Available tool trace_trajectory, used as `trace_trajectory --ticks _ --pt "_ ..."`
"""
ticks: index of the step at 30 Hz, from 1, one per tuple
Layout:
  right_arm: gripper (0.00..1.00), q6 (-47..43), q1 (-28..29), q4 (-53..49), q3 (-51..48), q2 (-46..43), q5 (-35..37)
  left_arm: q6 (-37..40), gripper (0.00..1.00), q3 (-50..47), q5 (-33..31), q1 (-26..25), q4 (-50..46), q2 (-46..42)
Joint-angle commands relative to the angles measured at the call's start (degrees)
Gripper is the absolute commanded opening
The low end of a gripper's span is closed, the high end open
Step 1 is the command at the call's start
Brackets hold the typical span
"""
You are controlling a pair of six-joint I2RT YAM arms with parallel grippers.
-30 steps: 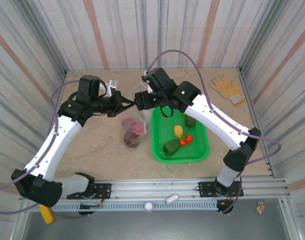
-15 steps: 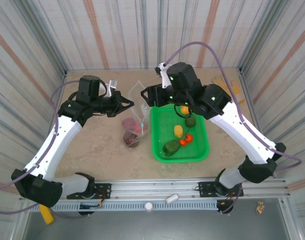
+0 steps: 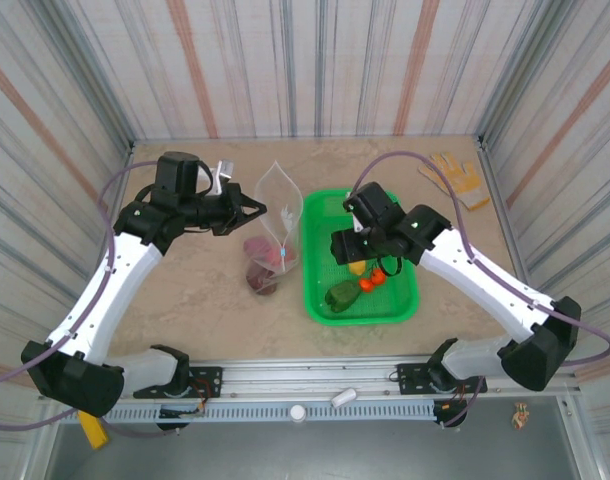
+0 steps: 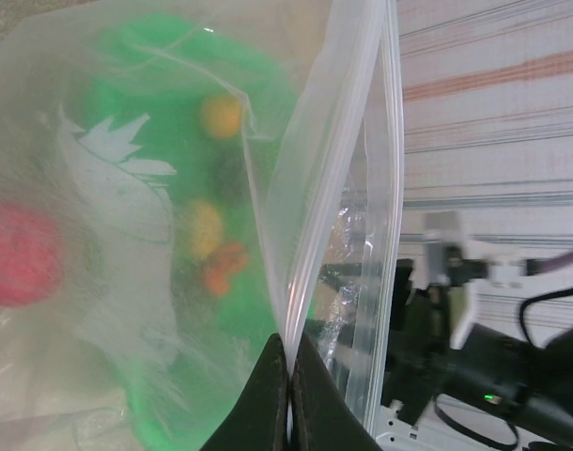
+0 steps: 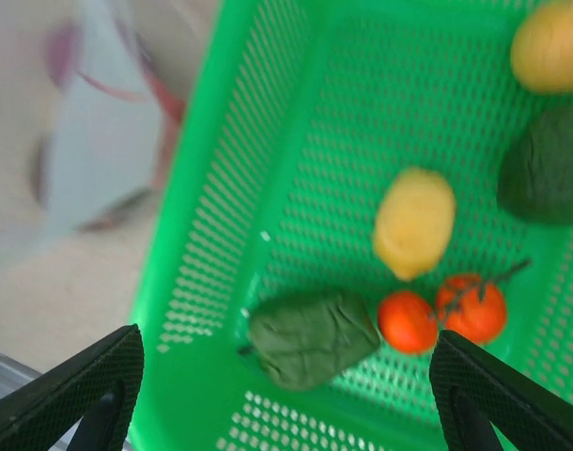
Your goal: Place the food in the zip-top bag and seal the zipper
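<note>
1. Left fingers (image 4: pixel 288 390): pinched shut on the clear floppy zip-top bag (image 3: pixel 281 212) at its mouth edge.
2. Right fingers (image 3: pixel 347 250): spread wide, empty, over the green mesh basket (image 3: pixel 311 290).
3. We place the dark green plastic vegetable (image 5: pixel 313 336) directly beneath the Right fingers, long axis finger-to-finger.

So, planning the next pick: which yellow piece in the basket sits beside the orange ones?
The middle yellow piece, right next to the orange pair; the other yellow piece lies beyond the dark green one.

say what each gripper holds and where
Left gripper pinches the zip-top bag by its mouth edge; right gripper, open above the green basket, holds nothing.
</note>
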Motion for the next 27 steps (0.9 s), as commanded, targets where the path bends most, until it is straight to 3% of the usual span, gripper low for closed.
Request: trace_trajectory --ticks 1,11,27 --pt "0.84 0.4 1.2 -2.6 -2.9 1.7 -2.1 1.2 0.00 -0.3 -0.3 0.5 -0.6 -1.1" --pt "0.96 3.0 3.1 2.2 -10.5 9.1 -4.8 1.0 0.00 -1.9 0.0 0.5 0.3 -2.1" --pt "0.94 0.2 0.7 5.7 -10.2 20.0 -8.3 2.2 0.00 -1.9 -0.5 0.9 -0.2 -2.1"
